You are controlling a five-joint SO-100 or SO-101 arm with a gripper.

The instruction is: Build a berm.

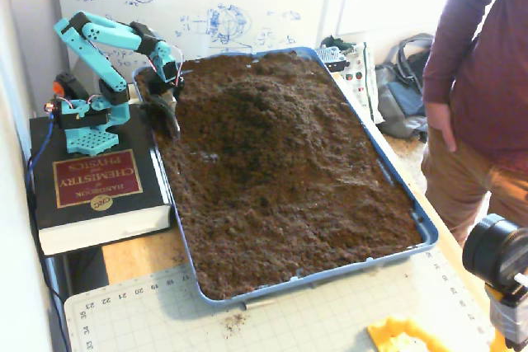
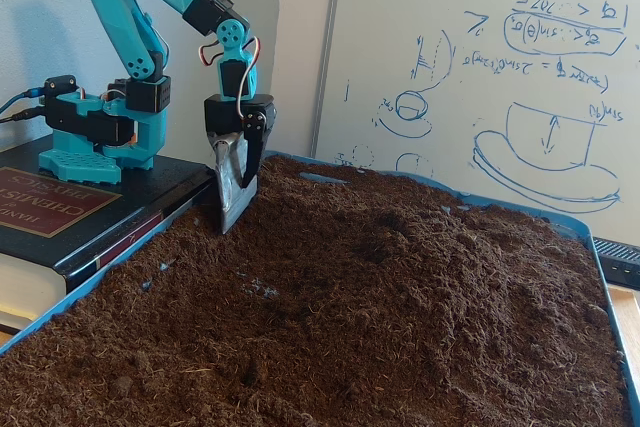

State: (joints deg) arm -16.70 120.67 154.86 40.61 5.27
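The berm (image 1: 247, 105) (image 2: 400, 232) rises as a low, rounded hump of crumbly dark brown soil toward the far end of the blue tray (image 1: 404, 195) (image 2: 615, 307), near the middle of its width in the higher fixed view; flatter soil spreads to the near edge. To raise it, I judge the blade should bite shallowly and sweep loose soil from the left rim toward the hump, not dig deep. The hand (image 1: 167, 121) (image 2: 235, 202) stands tip-down in the soil by that rim, its jaws drawn together on nothing separate.
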